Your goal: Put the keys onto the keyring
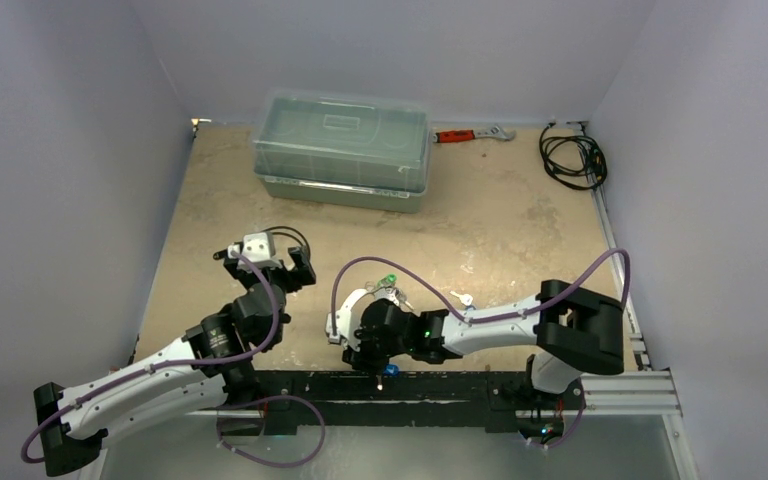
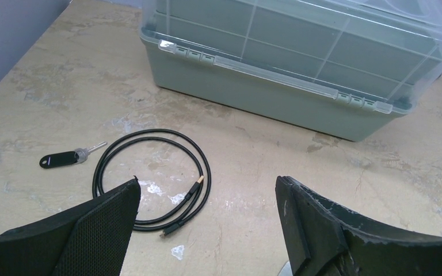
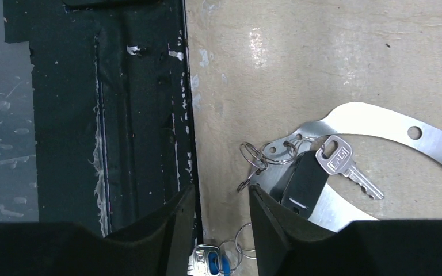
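Observation:
The keyring point(image 3: 380, 123), a wide flat silver ring, lies on the tan table at the near edge. A silver key point(image 3: 336, 156) with a black tag point(image 3: 304, 183) hangs on it by a small split ring. My right gripper point(image 3: 221, 190) points down beside the ring's rim, jaws partly apart. Low between them lies a key with a blue tag point(image 3: 210, 261), not pinched on both sides. From above, a green-tagged key point(image 1: 388, 279) and another blue-tagged key point(image 1: 463, 298) lie by the right gripper point(image 1: 378, 362). My left gripper point(image 2: 208, 183) hovers open and empty; another black-tagged key point(image 2: 63, 159) lies to its left.
A thin black cable loop point(image 2: 152, 178) lies under the left gripper. A grey-green toolbox with a clear lid point(image 1: 342, 150) stands at the back, an orange-handled wrench point(image 1: 470, 134) beside it. A coiled black cable point(image 1: 572, 155) sits back right. The black base rail point(image 3: 103, 115) borders the table.

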Robot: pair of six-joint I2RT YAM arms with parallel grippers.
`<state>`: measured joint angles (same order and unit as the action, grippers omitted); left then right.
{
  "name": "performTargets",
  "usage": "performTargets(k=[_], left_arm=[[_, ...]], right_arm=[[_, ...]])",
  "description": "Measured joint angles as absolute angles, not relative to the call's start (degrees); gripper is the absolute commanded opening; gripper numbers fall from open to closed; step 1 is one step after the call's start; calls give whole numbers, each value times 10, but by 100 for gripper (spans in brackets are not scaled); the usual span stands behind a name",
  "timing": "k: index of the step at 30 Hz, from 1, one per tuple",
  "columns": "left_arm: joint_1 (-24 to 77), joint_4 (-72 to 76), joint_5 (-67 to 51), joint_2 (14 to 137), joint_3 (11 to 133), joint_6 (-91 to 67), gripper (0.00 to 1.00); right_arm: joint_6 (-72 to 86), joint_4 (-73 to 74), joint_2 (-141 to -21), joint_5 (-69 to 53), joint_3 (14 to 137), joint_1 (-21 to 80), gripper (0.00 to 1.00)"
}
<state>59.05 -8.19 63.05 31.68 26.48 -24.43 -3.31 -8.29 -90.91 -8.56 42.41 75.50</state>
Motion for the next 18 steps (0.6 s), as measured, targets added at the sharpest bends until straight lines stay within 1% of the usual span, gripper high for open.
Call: performTargets(k=[2, 10, 15, 17, 18], left_arm=[[591, -82, 630, 317, 265, -244, 86], [591, -82, 622, 306, 265, -244, 85], [591, -82, 618, 307, 264, -244, 85], [591, -82, 617, 307, 264, -244, 85], [591, -82, 617, 307, 264, -244, 84]], right_arm=[[-28, -93, -913, -83, 419, 759, 42], [-5, -124, -939, -11, 415, 766, 31], [10, -148, -949, 24, 414, 766, 16], [15, -155, -952, 35, 414, 766, 6], [18, -158, -953, 38, 414, 766, 3]])
